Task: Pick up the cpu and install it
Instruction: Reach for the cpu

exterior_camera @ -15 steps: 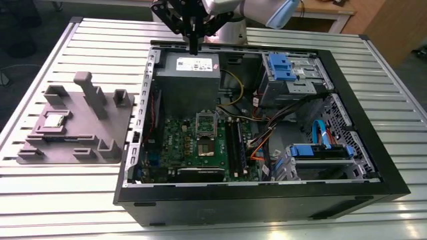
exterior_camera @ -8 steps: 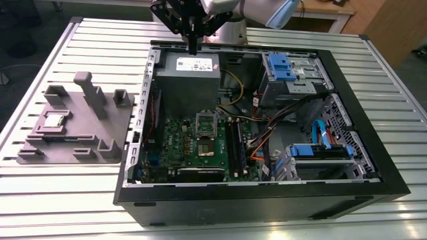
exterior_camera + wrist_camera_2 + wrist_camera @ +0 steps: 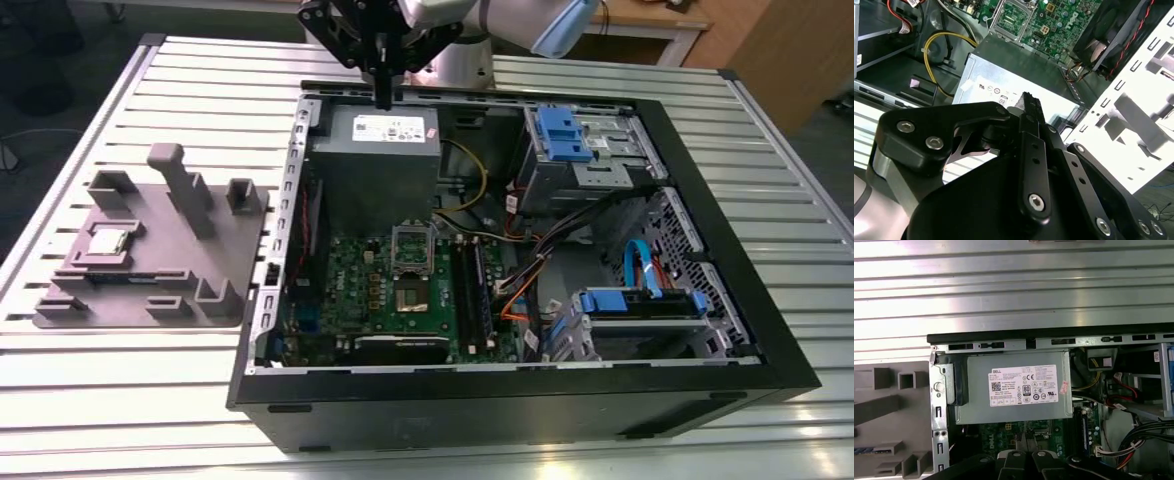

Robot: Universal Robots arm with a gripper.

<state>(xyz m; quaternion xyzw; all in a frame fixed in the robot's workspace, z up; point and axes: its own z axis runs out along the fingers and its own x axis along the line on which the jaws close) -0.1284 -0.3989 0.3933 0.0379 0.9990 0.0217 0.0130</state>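
Claw (image 3: 384, 98) is closed and empty afaict: fingers pinched together in the exterior view, same in the second wrist view (image 3: 1029, 100). It hangs pointing down over the label end of the PSU (image 3: 380, 150), by the rim of the open PC case (image 3: 534, 395). The cpu (image 3: 107, 241) lies flat on the grey fixture tray (image 3: 160, 300) on the slatted table (image 3: 134, 400), outside the case at the exterior view's left, well apart from claw. Mobo (image 3: 387, 290) is inside the case, next to the PSU.
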